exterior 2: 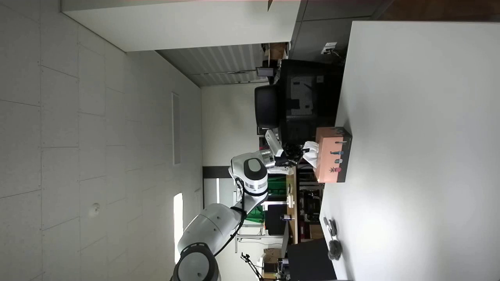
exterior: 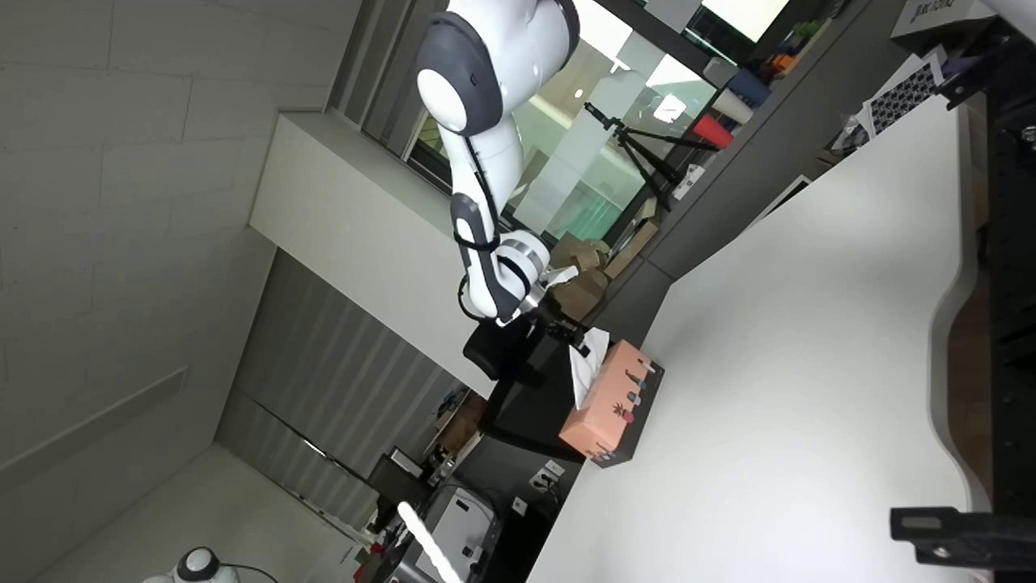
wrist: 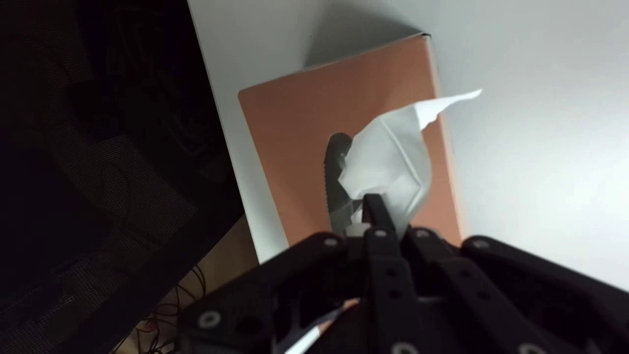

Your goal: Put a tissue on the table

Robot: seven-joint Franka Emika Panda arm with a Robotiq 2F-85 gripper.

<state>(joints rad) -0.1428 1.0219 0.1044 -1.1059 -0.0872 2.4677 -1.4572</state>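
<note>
In an exterior view the arm (exterior: 486, 162) hangs in from twelve o'clock, bent at the wrist (exterior: 522, 259), its pincer (exterior: 581, 348) aimed toward four. In the wrist view the fingers (wrist: 388, 255) (dark and jointed) point to twelve, ends nearly meeting.

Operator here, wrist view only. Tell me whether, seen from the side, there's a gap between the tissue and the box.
Observer: No gap shows. In both exterior views the tissue reaches from the pincer down to the top of the box.
Operator: Now describe the long side of that box, which I can't see.
Observer: In both exterior views, small printed pictures run along it above a dark band; one looks like a spiky plant.
</note>
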